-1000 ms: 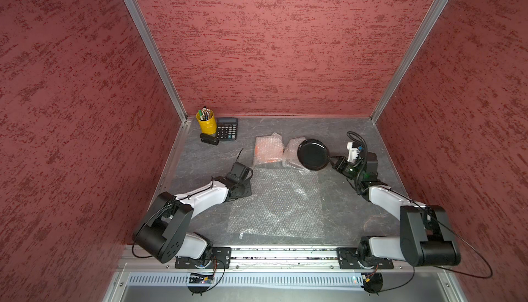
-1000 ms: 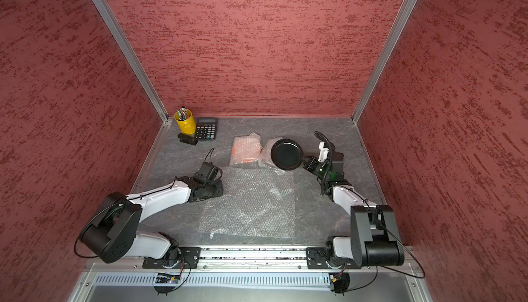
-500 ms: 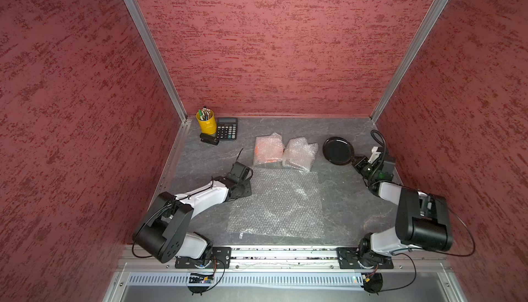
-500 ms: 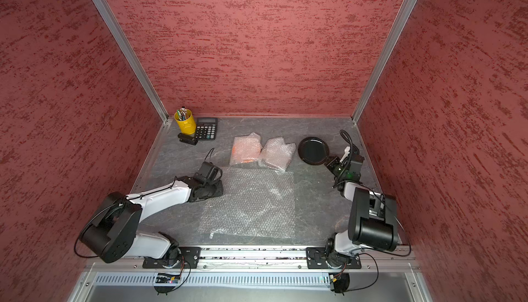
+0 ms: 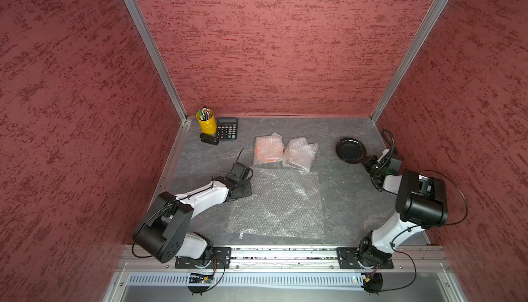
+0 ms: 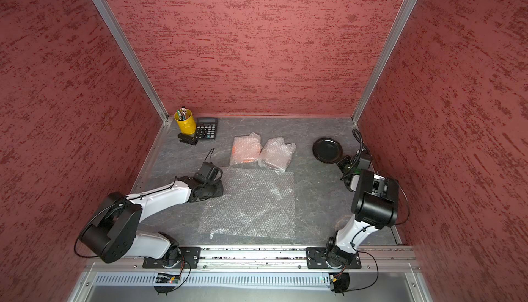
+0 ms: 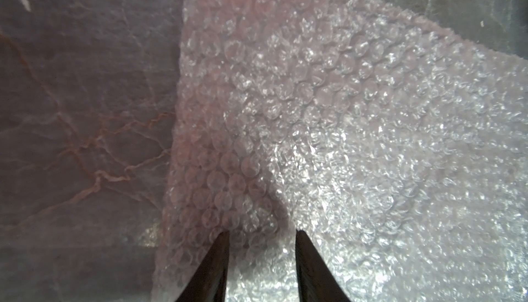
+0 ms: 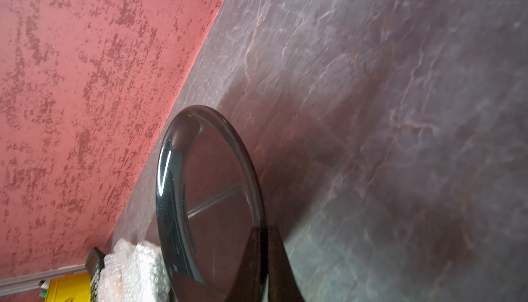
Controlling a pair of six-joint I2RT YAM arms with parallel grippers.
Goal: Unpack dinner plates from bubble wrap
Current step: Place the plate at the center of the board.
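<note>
A glossy black dinner plate sits level at the back right, near the right wall. My right gripper is shut on its near rim; whether the plate touches the table I cannot tell. Two bubble wrap bundles lie at the back middle: one shows orange through it, the other is whitish. A flat bubble wrap sheet lies spread in the middle. My left gripper stands open, tips down on that sheet's back left corner.
A yellow pen cup, a calculator and a black stapler stand in the back left corner. Red walls close in three sides. A metal rail runs along the front edge.
My right gripper has carried the black plate from beside the whitish bundle rightward to the right wall. The left arm and the sheet have not moved.
</note>
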